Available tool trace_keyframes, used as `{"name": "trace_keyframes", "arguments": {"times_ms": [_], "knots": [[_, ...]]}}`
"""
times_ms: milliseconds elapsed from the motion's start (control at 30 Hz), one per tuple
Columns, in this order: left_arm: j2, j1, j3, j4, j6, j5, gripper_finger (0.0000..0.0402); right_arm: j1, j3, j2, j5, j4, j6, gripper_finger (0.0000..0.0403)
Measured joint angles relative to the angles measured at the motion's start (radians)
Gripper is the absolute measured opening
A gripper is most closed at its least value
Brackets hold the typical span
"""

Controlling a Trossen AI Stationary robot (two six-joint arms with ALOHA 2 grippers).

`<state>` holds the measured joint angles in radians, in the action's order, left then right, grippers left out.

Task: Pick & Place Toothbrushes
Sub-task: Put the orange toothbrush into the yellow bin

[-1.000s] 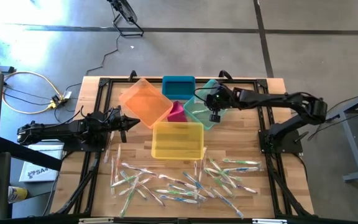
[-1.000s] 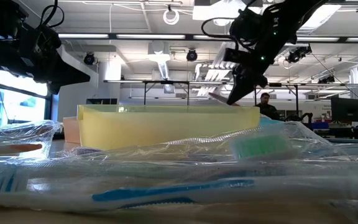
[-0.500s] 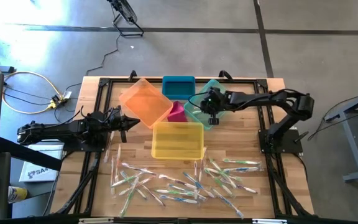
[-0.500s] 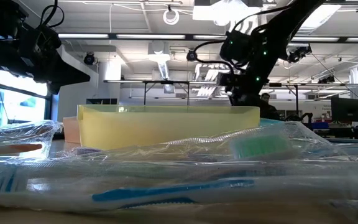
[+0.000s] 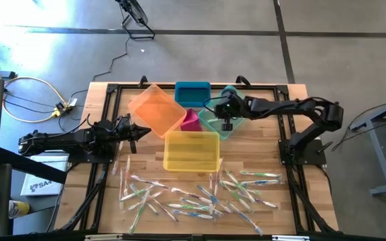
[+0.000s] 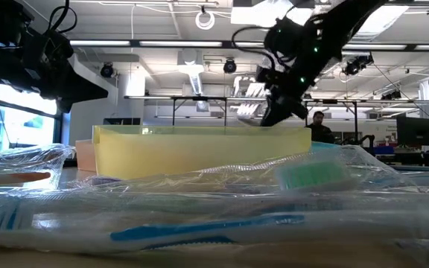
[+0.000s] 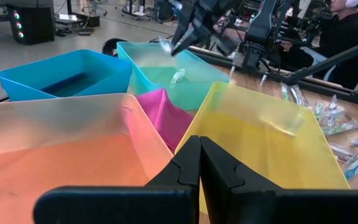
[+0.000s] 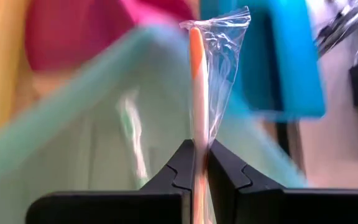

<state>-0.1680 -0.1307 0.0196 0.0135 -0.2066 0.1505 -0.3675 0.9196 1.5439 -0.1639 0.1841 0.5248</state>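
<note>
Held toothbrush: a wrapped toothbrush with an orange handle (image 8: 196, 93) stood pinched in the right gripper (image 8: 196, 163), its clear wrapper flaring loose above the fingertips.
Handling: it looked very light and thin; the handle would likely be stiff, while the crinkly film seemed slippery and apt to slide. The firmest hold would probably be across the handle itself, not on the loose film.
Position in jaws: the handle ran straight up between the two dark fingers, which were clamped together on it low down; most of its length stuck out beyond them.
Where it was: the right gripper (image 5: 225, 114) hung over the teal bin (image 5: 217, 124), where another wrapped brush (image 7: 178, 76) already lay.
Neighbouring bins: the pink bin (image 5: 191, 120), blue bin (image 5: 192, 92), orange bin (image 5: 154, 108) and yellow bin (image 5: 190, 150) sat clustered beside it.
Remaining toothbrushes: a scatter of wrapped toothbrushes (image 5: 200, 195) lay on the wooden table (image 5: 273, 167) on the near side of the yellow bin, well apart from the gripper.
Left gripper: the left gripper (image 7: 200, 167) waited by the orange bin, its fingers together on nothing.
</note>
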Motion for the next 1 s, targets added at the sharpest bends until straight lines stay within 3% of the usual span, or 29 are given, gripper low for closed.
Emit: {"name": "trace_keyframes", "arguments": {"times_ms": [200,467,867,1000], "knots": [[0.0,0.0,0.0,0.0,0.0,0.0,0.0,0.098,0.123,-0.012,0.025,-0.001,-0.08,0.0015],[0.0,0.0,0.0,0.0,0.0,0.0,0.0,0.231,0.247,-0.013,0.209,-0.003,-0.262,0.0015],[0.0,0.0,0.0,0.0,0.0,0.0,0.0,0.369,0.251,0.006,0.216,-0.085,-0.349,0.0015],[0.0,0.0,0.0,0.0,0.0,0.0,0.0,0.376,0.251,0.016,0.145,-0.133,-0.308,0.0015]]}}
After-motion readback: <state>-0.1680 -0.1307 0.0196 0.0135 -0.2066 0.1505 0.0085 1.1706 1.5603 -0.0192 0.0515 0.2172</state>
